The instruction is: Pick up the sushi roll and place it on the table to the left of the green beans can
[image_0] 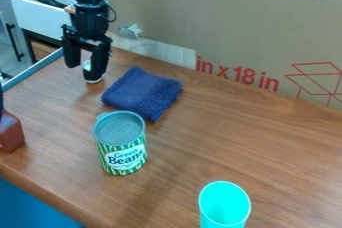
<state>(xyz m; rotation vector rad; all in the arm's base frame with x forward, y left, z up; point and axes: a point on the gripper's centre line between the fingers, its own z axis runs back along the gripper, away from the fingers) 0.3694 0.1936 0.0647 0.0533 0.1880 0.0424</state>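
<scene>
Wooden surface (234,142), cardboard panel (214,27) behind. Black gripper (83,72) upper left, 2 fingers well apart. Folded blue cloth (142,92) near it, green-striped can (121,147) in front, turquoise cup (224,206) lower right. Small pale object (87,65) at the finger nearer the cloth; can't tell if they touch.

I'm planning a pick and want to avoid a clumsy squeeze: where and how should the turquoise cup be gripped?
Probably best by the far rim of the cup, coming straight down from above, one finger of the gripper inside and one outside. The cup appears upright, with its round mouth open and facing up, and its wall looks thin enough to pinch.
</scene>
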